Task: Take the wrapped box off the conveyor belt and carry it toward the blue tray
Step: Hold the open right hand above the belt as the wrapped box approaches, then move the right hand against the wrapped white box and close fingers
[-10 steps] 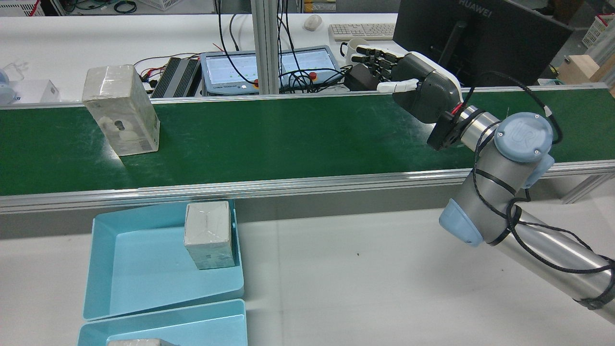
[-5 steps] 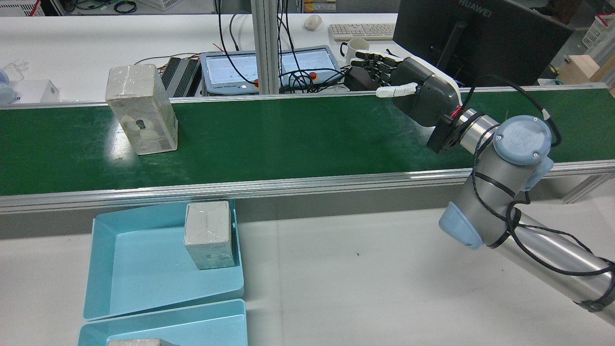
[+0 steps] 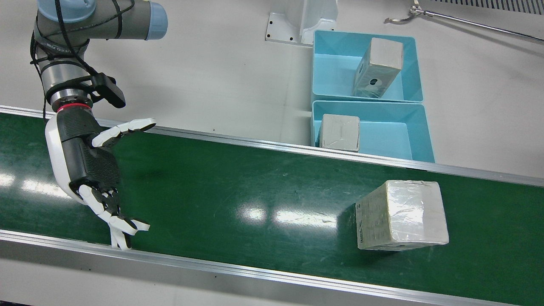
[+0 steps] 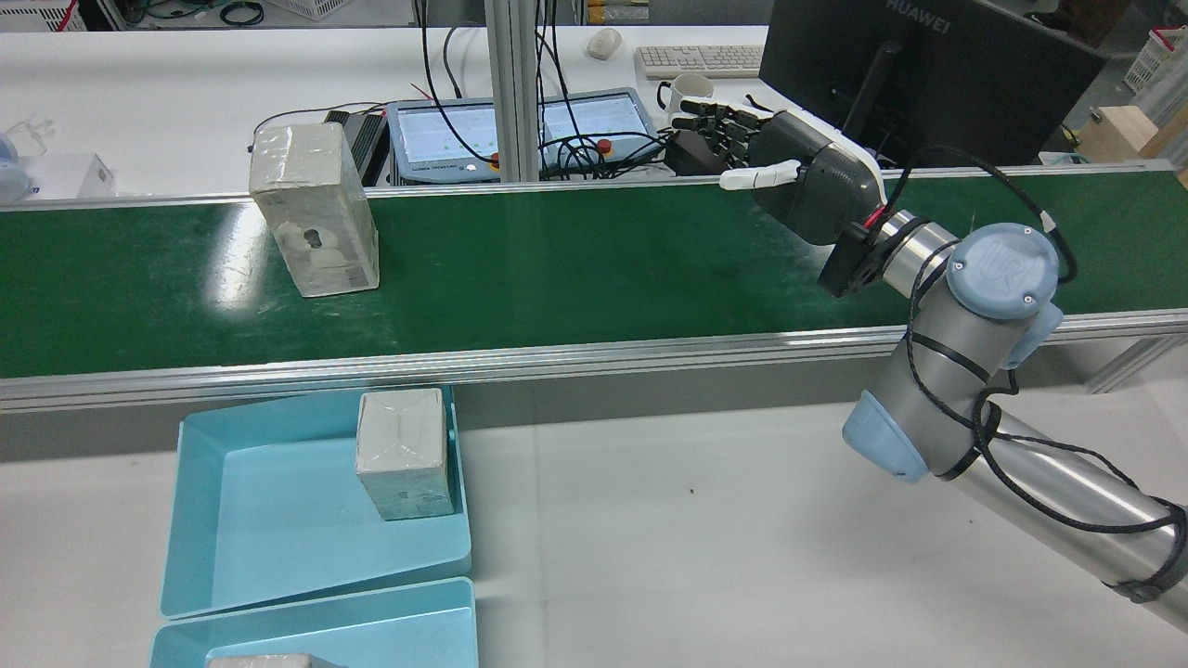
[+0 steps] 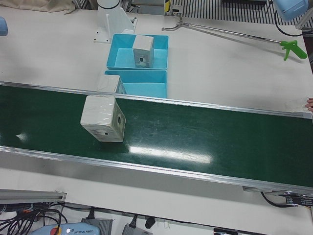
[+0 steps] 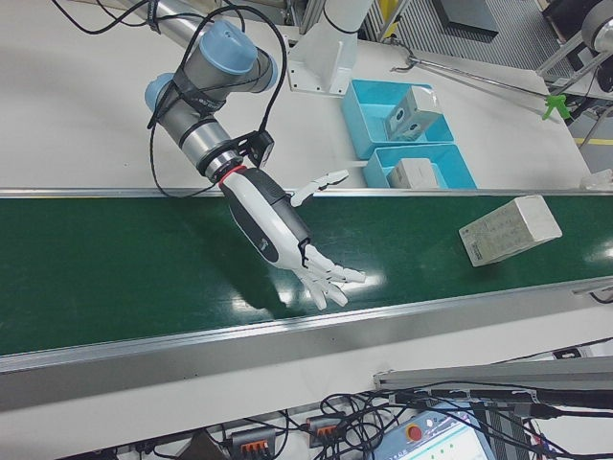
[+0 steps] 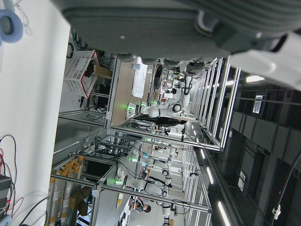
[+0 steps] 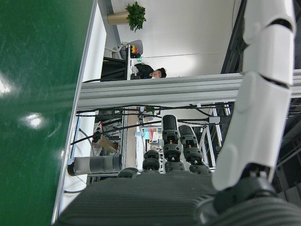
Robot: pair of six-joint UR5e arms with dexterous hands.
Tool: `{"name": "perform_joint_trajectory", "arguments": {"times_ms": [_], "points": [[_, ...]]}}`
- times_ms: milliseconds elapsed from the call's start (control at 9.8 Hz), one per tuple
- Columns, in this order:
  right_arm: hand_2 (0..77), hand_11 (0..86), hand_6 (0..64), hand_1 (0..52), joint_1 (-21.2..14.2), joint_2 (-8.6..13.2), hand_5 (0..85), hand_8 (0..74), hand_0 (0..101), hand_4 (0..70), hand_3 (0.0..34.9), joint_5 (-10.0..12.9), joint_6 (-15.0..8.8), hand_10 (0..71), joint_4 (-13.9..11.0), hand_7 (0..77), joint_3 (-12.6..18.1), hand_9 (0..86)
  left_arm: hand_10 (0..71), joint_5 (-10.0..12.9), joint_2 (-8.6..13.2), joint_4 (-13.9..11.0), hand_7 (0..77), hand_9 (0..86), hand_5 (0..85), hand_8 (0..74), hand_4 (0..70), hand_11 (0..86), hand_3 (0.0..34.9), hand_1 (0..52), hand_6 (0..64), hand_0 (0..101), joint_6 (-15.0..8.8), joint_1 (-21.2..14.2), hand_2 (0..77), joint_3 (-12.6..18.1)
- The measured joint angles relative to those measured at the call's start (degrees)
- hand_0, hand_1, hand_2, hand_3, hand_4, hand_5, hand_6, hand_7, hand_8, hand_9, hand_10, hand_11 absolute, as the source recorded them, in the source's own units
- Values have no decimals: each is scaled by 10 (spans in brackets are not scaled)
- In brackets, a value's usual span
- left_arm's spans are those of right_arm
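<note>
The wrapped box (image 4: 314,209) stands upright on the green conveyor belt (image 4: 575,269), at its left part in the rear view. It also shows in the front view (image 3: 401,221), left-front view (image 5: 102,117) and right-front view (image 6: 508,230). My right hand (image 4: 798,176) hovers open over the belt's far edge, well to the right of the box, palm facing it; it also shows in the front view (image 3: 89,170) and right-front view (image 6: 283,235). Two blue trays (image 4: 260,520) (image 3: 391,138) sit beside the belt's near side, each holding a wrapped box (image 4: 404,452). My left hand (image 7: 155,23) shows only in its own view, empty.
Behind the belt in the rear view are a tablet (image 4: 520,130), cables, a mug and a black monitor (image 4: 928,65). A green-handled grabber tool (image 5: 293,49) lies on the white table. The belt's aluminium rails (image 4: 557,357) run along both sides.
The wrapped box has travelled along the belt to the right in the rear view, toward my right hand. The right hand has shifted slightly left and stays open.
</note>
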Motion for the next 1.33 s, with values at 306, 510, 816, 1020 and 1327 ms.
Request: {"name": "perform_joint_trajectory", "arguments": {"times_ms": [306, 510, 816, 1020, 1327], "points": [[125, 11, 76, 104, -9, 10, 131, 55, 449, 125, 0, 0, -2, 0, 0, 213, -12, 71, 5, 0, 0, 0, 5, 5, 11, 5, 5, 5, 0, 0, 5, 0, 0, 0, 11, 0], [120, 11, 82, 109, -14, 18, 131, 55, 453, 136, 0, 0, -2, 0, 0, 218, -25, 76, 0, 0, 0, 0, 5, 5, 11, 5, 5, 5, 0, 0, 5, 0, 0, 0, 5, 0], [125, 11, 82, 109, -16, 20, 131, 55, 454, 131, 0, 0, -1, 0, 0, 218, -29, 71, 5, 0, 0, 0, 5, 0, 11, 5, 5, 0, 0, 0, 0, 0, 0, 0, 11, 0], [125, 11, 82, 109, -18, 20, 131, 55, 455, 131, 0, 1, -2, 0, 0, 218, -29, 76, 0, 0, 0, 0, 5, 5, 11, 5, 5, 5, 0, 0, 5, 0, 0, 0, 11, 0], [125, 11, 82, 109, -17, 20, 131, 55, 456, 131, 0, 1, 0, 0, 0, 218, -29, 71, 5, 0, 0, 0, 5, 5, 11, 5, 5, 5, 0, 0, 5, 0, 0, 0, 11, 0]]}}
